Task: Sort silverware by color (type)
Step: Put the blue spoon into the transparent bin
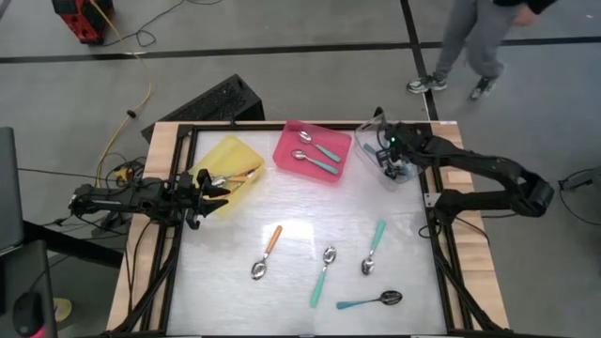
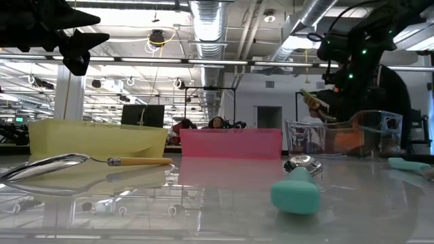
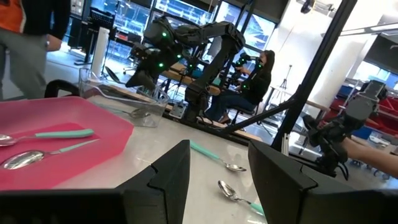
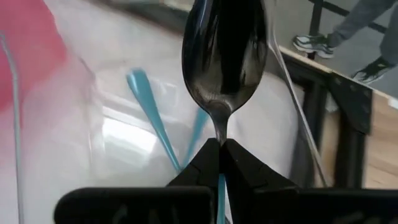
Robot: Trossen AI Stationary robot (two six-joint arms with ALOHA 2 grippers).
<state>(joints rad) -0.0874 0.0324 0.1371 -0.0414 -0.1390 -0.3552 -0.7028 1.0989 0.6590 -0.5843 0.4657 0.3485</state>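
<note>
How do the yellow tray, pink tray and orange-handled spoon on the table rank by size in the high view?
1. Yellow tray and pink tray: look about alike, and the left arm covers part of the yellow one, so no ranking.
2. Orange-handled spoon: clearly smallest.

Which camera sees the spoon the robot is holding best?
The right wrist view: the black-bowled spoon fills the picture, its neck pinched in the shut right gripper. The high view shows only that gripper over the clear tray. The low view shows a tilted sliver; the left wrist view, nothing clear.
</note>
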